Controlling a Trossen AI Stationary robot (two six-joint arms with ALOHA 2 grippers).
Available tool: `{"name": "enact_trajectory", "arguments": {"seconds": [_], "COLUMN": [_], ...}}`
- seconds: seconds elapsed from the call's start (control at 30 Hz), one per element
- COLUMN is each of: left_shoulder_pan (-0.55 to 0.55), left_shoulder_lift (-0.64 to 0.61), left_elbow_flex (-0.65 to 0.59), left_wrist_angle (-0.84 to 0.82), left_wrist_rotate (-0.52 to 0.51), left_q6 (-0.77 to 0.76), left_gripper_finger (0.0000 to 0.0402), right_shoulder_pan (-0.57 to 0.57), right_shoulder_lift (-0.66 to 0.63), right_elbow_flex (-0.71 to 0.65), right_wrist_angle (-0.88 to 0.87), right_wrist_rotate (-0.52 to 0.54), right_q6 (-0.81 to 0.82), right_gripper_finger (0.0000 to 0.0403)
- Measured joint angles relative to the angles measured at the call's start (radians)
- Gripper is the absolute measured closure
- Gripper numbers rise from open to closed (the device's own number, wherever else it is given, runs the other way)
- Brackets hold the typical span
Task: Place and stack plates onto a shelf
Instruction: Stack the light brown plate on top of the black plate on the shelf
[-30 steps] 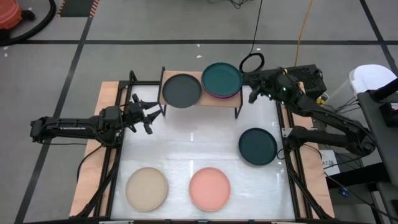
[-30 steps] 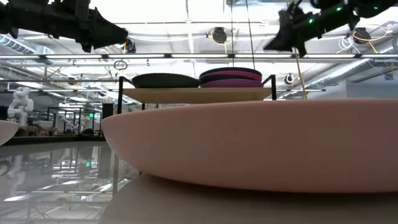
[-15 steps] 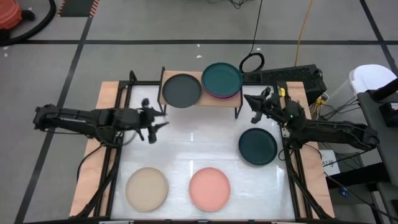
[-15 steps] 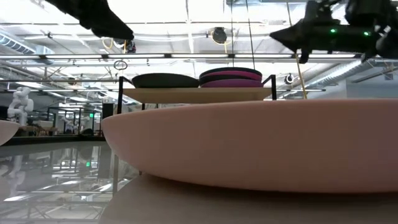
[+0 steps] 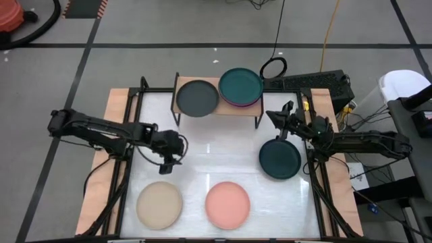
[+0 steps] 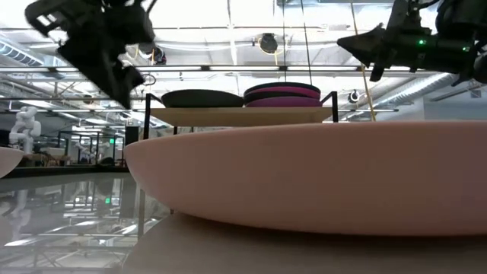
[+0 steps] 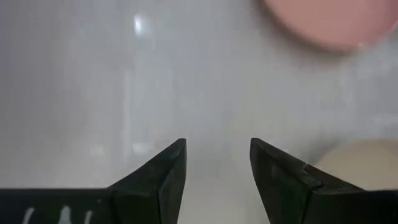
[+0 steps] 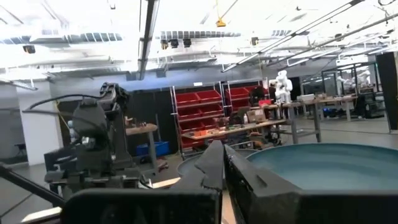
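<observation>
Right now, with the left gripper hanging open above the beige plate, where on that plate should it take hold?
Probably at the rim. The beige plate lies flat and shallow on the table, so only its edge offers a pinch. The left gripper is just beyond the plate's far edge, so coming down onto that near rim looks the shortest approach.

A white-topped bench (image 5: 216, 158) stands on a grey floor (image 5: 135, 27) crossed by black tape lines, with red storage bins (image 8: 205, 102) on racks in the room behind.

Purple plate (image 5: 231, 102) mostly hidden under teal plate (image 5: 241, 85); magenta partly seen.
</observation>
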Motion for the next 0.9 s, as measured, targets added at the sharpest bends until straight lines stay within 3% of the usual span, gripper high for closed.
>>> {"name": "enact_trajectory", "arguments": {"seconds": [0.27,0.9], "left_shoulder_pan": [-0.025,-0.15], "left_shoulder_lift": [0.116,0.173], "left_elbow_flex": [0.0,-0.001], "left_wrist_angle": [-0.039,-0.036], "left_wrist_rotate": [0.186,0.222], "left_q6": [-0.048,-0.128], "left_gripper_finger": [0.022,0.022], "right_shoulder_pan": [0.005,0.005], "right_shoulder_lift": [0.001,0.001], "right_elbow_flex": [0.0,0.0], "right_wrist_angle": [0.0,-0.005], "right_wrist_rotate": [0.001,0.002], "right_q6": [-0.009,0.015], "right_gripper_finger": [0.0403,0.0403]}}
